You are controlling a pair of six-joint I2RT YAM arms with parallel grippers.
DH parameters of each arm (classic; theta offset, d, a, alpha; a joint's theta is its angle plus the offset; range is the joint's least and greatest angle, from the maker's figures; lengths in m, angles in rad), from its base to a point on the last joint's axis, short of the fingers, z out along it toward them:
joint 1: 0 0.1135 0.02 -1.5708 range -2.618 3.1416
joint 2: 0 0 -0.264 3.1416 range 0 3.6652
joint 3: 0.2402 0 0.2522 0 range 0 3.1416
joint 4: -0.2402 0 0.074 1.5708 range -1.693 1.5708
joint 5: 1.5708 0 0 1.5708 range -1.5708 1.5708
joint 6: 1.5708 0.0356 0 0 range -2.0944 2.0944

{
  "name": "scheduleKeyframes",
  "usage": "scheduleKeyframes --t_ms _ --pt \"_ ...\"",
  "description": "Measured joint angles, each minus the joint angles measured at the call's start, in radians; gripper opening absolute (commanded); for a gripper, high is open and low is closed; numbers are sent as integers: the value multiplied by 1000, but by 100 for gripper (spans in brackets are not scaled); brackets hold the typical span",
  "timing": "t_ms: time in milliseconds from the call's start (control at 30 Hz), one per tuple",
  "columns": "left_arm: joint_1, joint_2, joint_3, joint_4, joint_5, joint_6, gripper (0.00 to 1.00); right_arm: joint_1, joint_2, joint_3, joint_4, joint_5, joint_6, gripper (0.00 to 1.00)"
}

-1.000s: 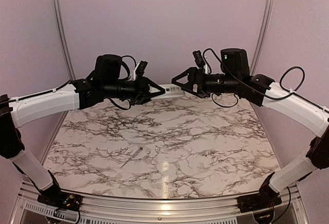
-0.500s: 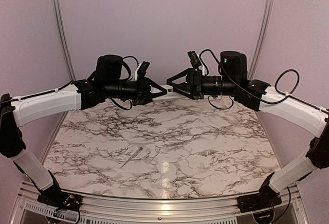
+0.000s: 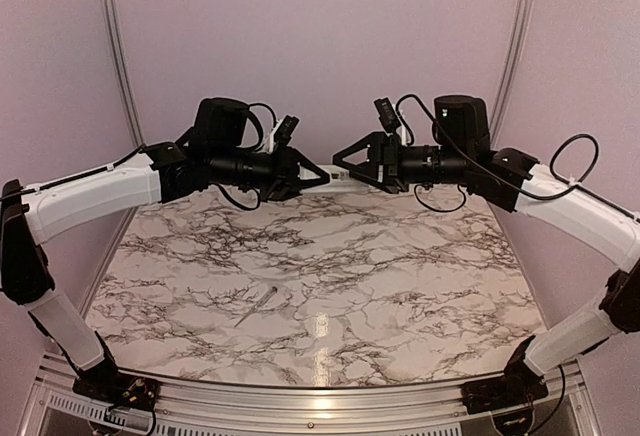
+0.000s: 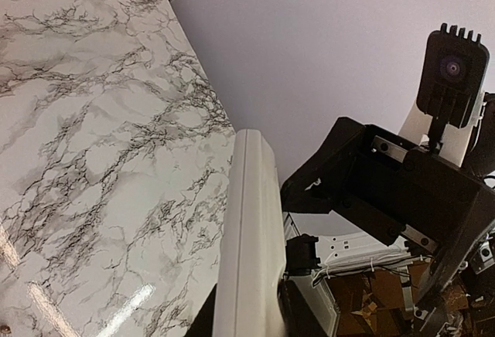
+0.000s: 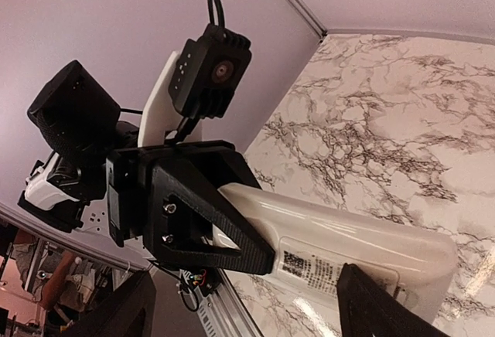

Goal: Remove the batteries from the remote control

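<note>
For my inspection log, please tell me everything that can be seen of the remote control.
The remote control is a slim white plastic oblong with a printed label on one face. It hangs roughly level above the far side of the table. The left gripper clamps one end; the right gripper stands open around the other.

The remote control [image 3: 337,181], a white oblong handset with rounded edges, is being held level in the air above the far edge of the marble table [image 3: 330,286], lying lengthwise along that edge. One end is being clamped by the left gripper [image 3: 318,180]. A printed label [image 5: 313,271] is being shown on its pale, glossy face, which is being turned away from the table.
</note>
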Motion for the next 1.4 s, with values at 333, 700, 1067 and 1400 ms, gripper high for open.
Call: scheduleKeyframes --t_ms 333,700,1067,1400 --pt "-10 -42 -74 17 5 13 0 26 -49 -4 -106 130 2 81" --pt "-10 -42 -86 31 4 -3 0 50 -58 -37 -97 205 56 98" --pt "-10 -41 -85 33 13 -3 0 50 -71 -56 -90 214 66 98" --pt "-10 -20 -68 30 18 -6 0 50 -68 -56 -63 186 65 96"
